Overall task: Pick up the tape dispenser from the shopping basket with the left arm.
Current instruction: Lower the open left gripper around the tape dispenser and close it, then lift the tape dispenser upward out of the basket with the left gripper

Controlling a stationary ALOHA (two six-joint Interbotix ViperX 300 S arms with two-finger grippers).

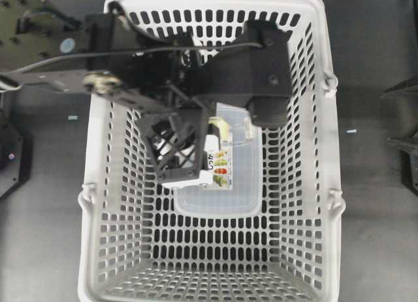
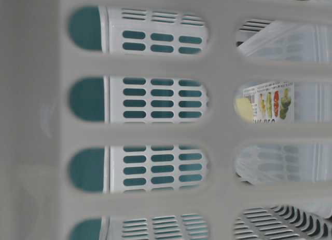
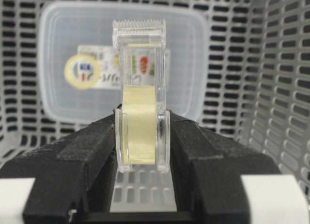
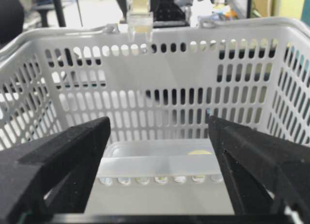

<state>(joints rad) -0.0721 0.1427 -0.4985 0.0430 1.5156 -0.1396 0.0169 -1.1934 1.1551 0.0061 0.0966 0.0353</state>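
The tape dispenser is a small clear holder with a toothed top and a pale yellow roll of tape. My left gripper is shut on it, one black finger on each side. In the overhead view the left gripper holds the dispenser over the light grey shopping basket. In the right wrist view the dispenser shows at about the height of the basket's far rim. My right gripper is open and empty, outside the basket.
A clear flat rounded box with a white-yellow printed label lies on the basket floor below the dispenser; it also shows in the left wrist view and the table-level view. The slotted basket walls stand all around.
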